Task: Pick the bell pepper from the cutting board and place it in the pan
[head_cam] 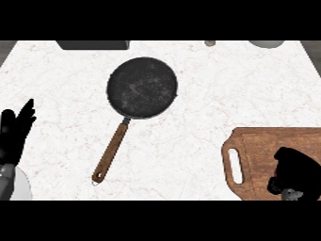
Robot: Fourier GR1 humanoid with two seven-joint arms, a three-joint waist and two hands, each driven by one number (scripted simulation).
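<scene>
The counter (212,117) is pale marble with faint veins, and it fills nearly the whole view. At its lower right lies the wooden cutting board (260,146), brown, with a slot handle on its left side. Near the middle, a little toward the far edge, sits the dark pan (142,87) — round and bare inside — with its wooden handle (111,151) running down and slightly left toward the near edge.

The right hand (298,174) is over the near part of the board, fingers curled downward into a rounded shape. The bell pepper cannot be seen; whether it is under that hand cannot be told from this view. The left hand (11,136) shows at the left edge, fingers straight and pointing up, holding nothing, well apart from the pan.

Along the far edge are a dark box (93,44), a pale bowl (266,43) and a small knob-like thing (210,43) — all cut off by the frame.
</scene>
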